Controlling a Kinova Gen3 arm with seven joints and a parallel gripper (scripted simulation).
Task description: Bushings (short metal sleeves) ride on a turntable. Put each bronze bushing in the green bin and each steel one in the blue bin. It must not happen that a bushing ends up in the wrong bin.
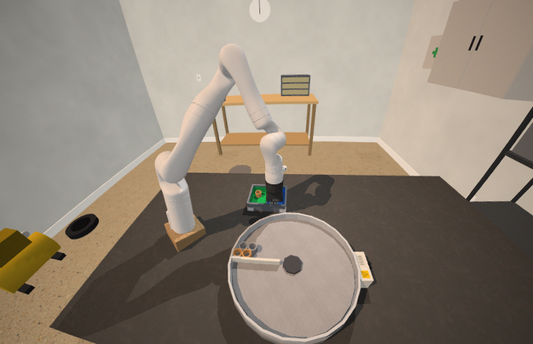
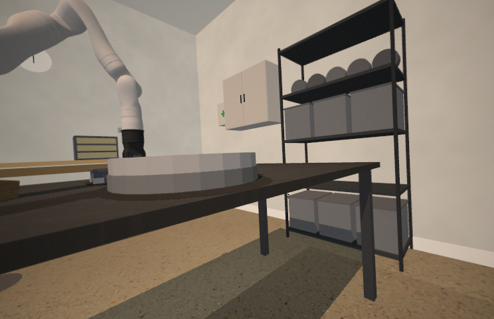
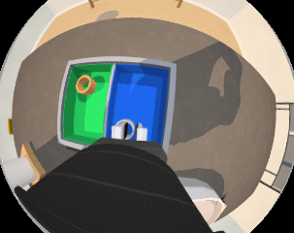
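Observation:
My gripper (image 1: pixel 274 201) (image 3: pixel 132 128) is low over the blue bin (image 1: pixel 284 195) (image 3: pixel 151 104), its fingers parted. A steel bushing (image 3: pixel 132 125) stands between the fingers, with a gap to the right finger; whether it rests on the bin floor is hard to tell. A bronze bushing (image 1: pixel 258 193) (image 3: pixel 85 85) is in the green bin (image 1: pixel 261 198) (image 3: pixel 94 121). On the turntable (image 1: pixel 316 292) (image 2: pixel 180 165), two bronze bushings (image 1: pixel 237 252) (image 1: pixel 246 253) sit against the white bar, and two steel bushings (image 1: pixel 243 245) (image 1: pixel 252 246) sit just behind them.
The white bar (image 1: pixel 258 260) reaches from the turntable's rim towards its dark hub (image 1: pixel 292 264). The two bins share a grey-walled box behind the turntable, with a divider (image 3: pixel 109 97) between them. The arm's wooden base block (image 1: pixel 190 235) is left of the turntable.

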